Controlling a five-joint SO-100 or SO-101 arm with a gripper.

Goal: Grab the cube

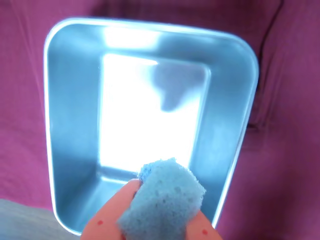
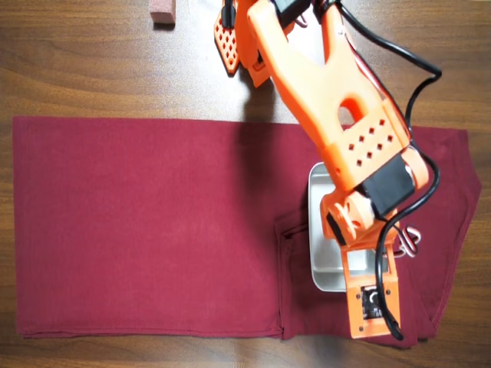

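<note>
1. Cube (image 1: pixel 162 200): a small spongy block, looking pale blue in the wrist view, is sitting at the bottom centre of that view, pinched between the orange gripper (image 1: pixel 155 222) fingers (image 1: pixel 112 215), which are closing on both of its sides.
2. It is hanging above the near end of a shiny metal tray (image 1: pixel 70 125), and a dark shadow is falling on the tray's bright floor.
3. Surface: a dark brown wooden surface (image 2: pixel 92 69) is carrying a wide maroon cloth (image 2: pixel 146 230), which is lying flat with a folded seam near the tray.
4. In the overhead view the tray (image 2: pixel 319 230) is resting on the cloth's right part, mostly hidden beneath the orange arm (image 2: pixel 337 100), which is reaching in from the top edge.
5. Black cables (image 2: pixel 418 84) are looping beside the arm.
6. A reddish-pink block (image 2: pixel 163 12) is sitting on bare wood at the top edge, well apart from the tray.
7. The cube itself is hidden under the arm in the overhead view.
</note>
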